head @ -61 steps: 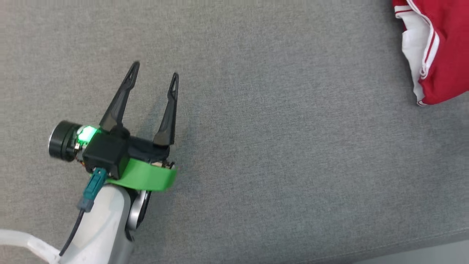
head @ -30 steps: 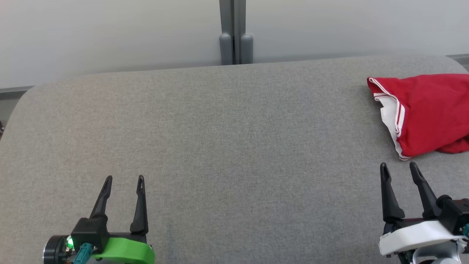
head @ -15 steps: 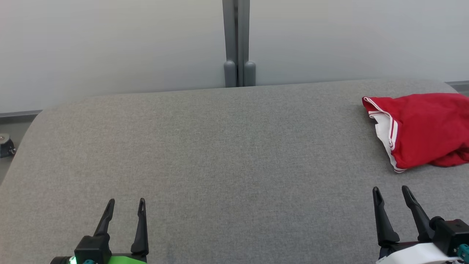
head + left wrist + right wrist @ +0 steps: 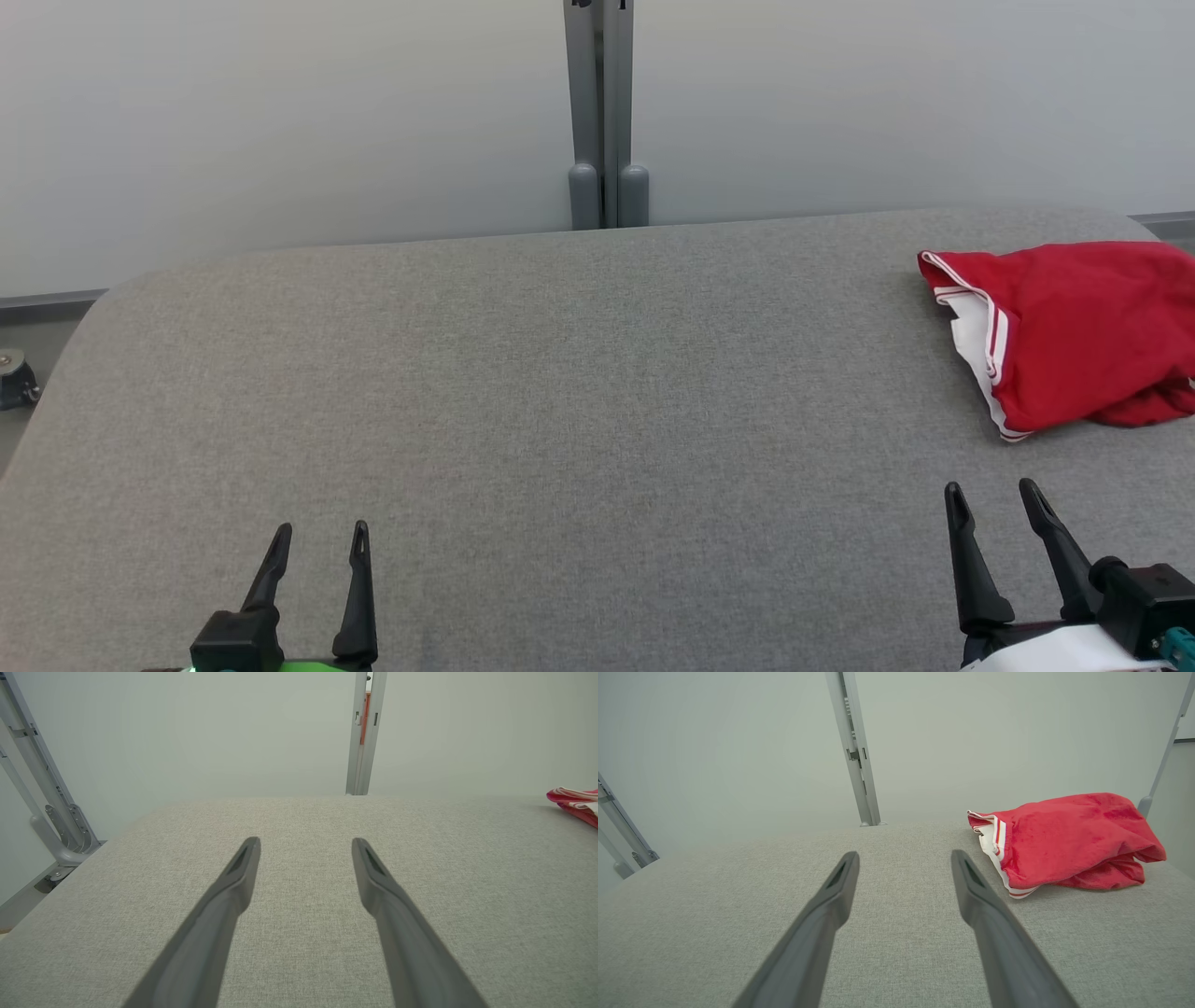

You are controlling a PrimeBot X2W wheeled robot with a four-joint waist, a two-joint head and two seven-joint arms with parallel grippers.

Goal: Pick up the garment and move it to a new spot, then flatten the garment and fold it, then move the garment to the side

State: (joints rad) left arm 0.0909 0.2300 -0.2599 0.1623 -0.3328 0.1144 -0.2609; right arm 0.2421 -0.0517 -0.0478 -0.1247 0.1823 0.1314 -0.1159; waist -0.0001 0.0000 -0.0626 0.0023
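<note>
I see the red garment loosely folded at the far right of the grey padded surface, its white-striped hem turned toward the middle. My right gripper is near it, on my side of the cloth, with its fingers parted and nothing between them. My left gripper is low on the opposite side, well apart from the cloth, also spread and empty. A grey post rises behind the surface.
</note>
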